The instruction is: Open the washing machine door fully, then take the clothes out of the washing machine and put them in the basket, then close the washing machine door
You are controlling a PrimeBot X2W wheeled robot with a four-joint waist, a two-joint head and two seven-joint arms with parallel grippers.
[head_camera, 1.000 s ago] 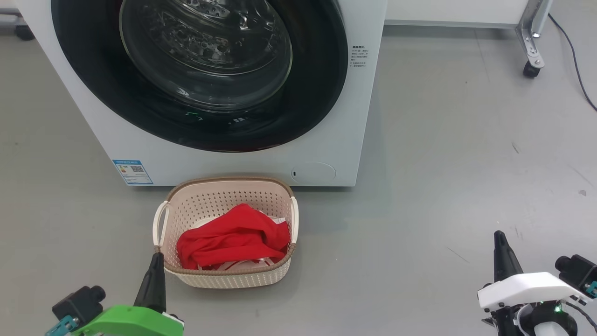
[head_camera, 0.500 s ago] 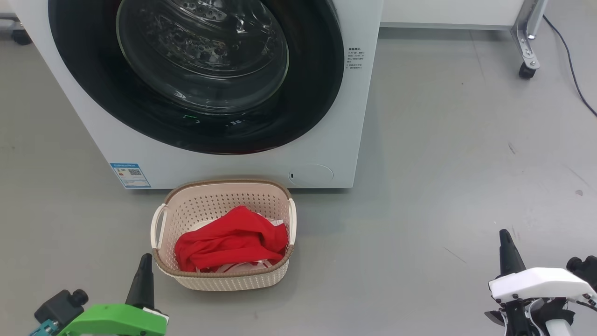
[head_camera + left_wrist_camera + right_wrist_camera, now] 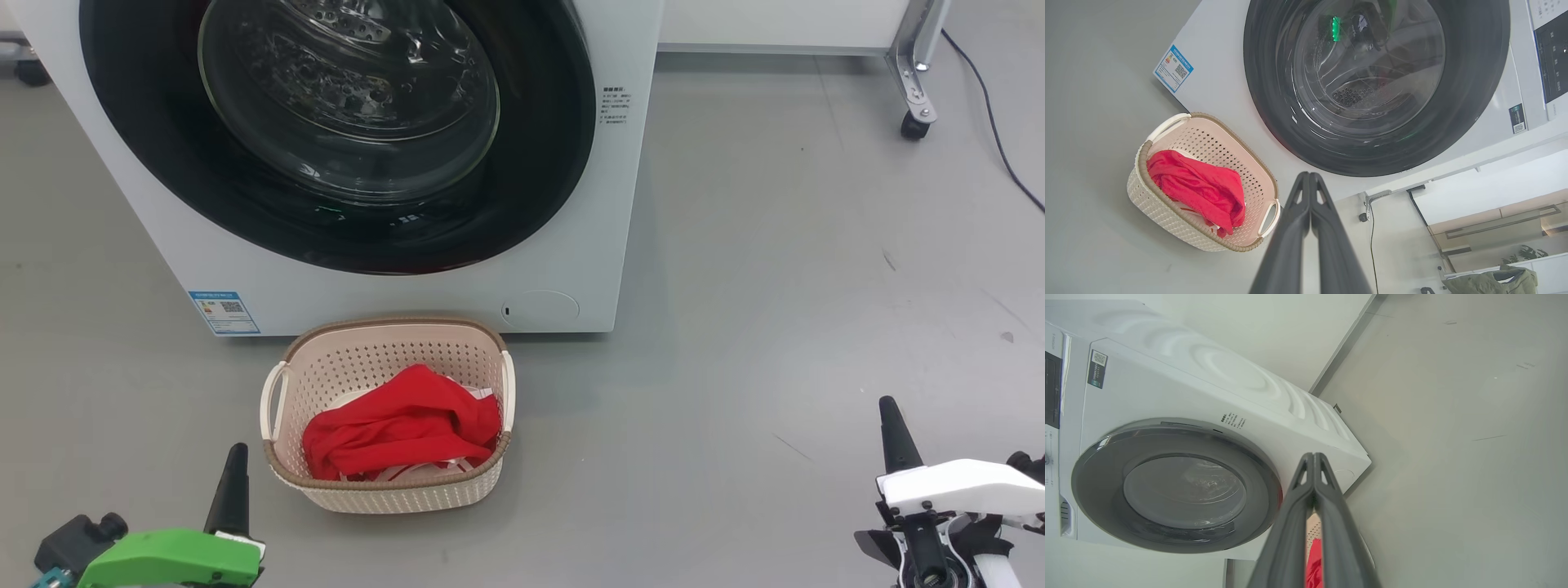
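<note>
Nearest, the left end effector (image 3: 235, 461) has its two dark fingers pressed flat together with nothing between them. The right end effector (image 3: 891, 420) is the same: narrowed to a point and empty. Both sit low and close to the robot's body, well apart from each other. I judge this a parked pose, since nothing near them calls for a grip.

Just ahead of the left end effector, a little to its right, the basket (image 3: 392, 496) stands on the floor (image 3: 775, 286). From the right end effector it is well off to the left. The clothes (image 3: 400, 425) lie inside it: the plain red garment is heaped on top, with white stripes of the jersey beneath (only slivers of it show).

Directly beyond the basket is the washing machine (image 3: 392, 294), its blue label sticker (image 3: 224, 312) low on the white front, ahead of the left end effector. The basket sits just before the machine and below the opening, probably so that a garment has only a short way to travel from drum to basket.

Farther up, the washing machine door (image 3: 539, 163) lies flush against the front, as the right wrist view shows from the side. Through its glass I see bare perforated steel and no cloth. My reading is that the door is closed and all three steps are done. Far ahead of the right end effector stands a metal leg on a castor (image 3: 913, 122).
</note>
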